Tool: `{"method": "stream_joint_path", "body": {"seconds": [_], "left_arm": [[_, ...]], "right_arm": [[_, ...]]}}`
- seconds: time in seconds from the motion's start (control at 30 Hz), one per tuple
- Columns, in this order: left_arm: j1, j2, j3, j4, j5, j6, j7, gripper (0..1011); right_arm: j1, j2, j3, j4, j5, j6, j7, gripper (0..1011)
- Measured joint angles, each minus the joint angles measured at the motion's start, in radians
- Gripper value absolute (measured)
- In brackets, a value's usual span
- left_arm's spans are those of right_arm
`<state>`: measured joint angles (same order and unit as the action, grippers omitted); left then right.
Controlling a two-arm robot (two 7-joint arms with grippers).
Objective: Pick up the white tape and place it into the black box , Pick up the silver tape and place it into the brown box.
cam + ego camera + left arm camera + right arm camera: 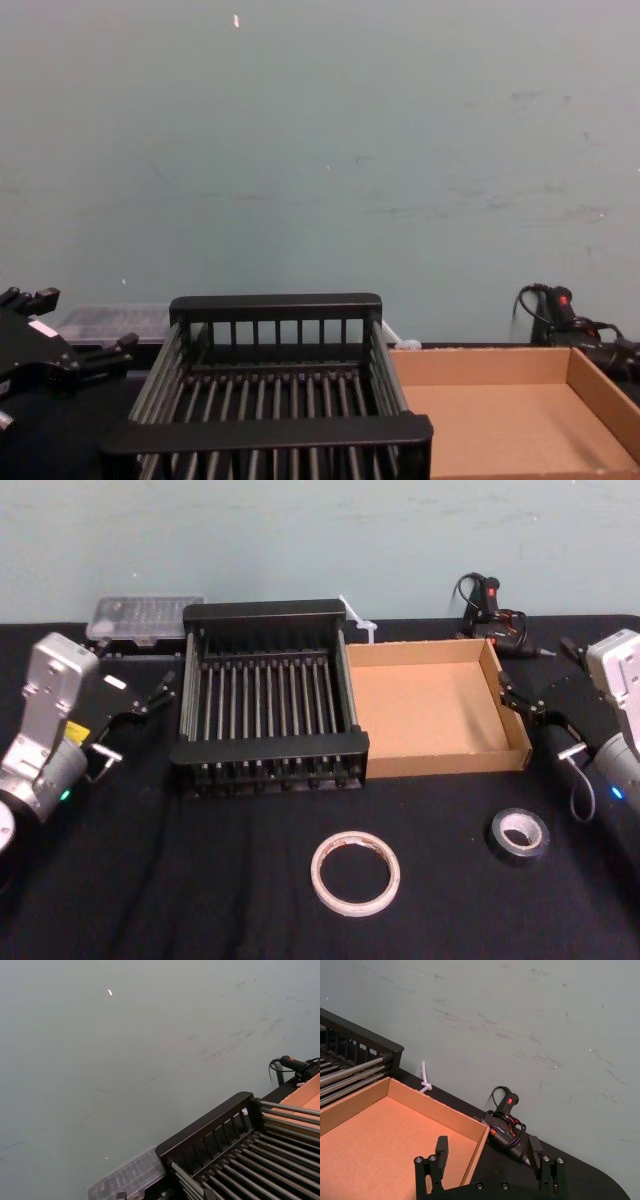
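Note:
The white tape (355, 873), a pale flat roll, lies on the black cloth near the front, below the black box (268, 745). To its right lies the silver tape (518, 834), a smaller dark roll with a pale core, in front of the brown box (520, 730). Both boxes hold nothing. My left gripper (138, 718) hovers open just left of the black box, also seen in the chest view as the left gripper (75, 322). My right gripper (535, 720) is open at the brown box's right wall; in its wrist view the right gripper (487, 1150) straddles that wall (477, 1152).
A clear plastic case (145, 615) sits behind the black box at the back left. A white zip tie (358, 620) and a black glue gun (490, 605) lie behind the brown box. A pale wall rises right behind the table.

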<state>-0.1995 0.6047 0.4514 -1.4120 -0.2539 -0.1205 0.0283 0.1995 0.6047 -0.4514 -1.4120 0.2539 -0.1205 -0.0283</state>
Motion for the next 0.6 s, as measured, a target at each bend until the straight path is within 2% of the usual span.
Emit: {"method": "stream_joint_path", "body": {"seconds": [0.53, 0.6], "left_arm": [[0.0, 0.0, 0.0, 0.0, 0.0, 0.0, 0.0, 1001], [0.0, 0.0, 0.0, 0.0, 0.0, 0.0, 0.0, 1001]], "right_arm": [[0.0, 0.0, 0.0, 0.0, 0.0, 0.0, 0.0, 1002], [-0.012, 0.003, 0.01, -0.012, 0.011, 0.003, 0.008, 1002]]}}
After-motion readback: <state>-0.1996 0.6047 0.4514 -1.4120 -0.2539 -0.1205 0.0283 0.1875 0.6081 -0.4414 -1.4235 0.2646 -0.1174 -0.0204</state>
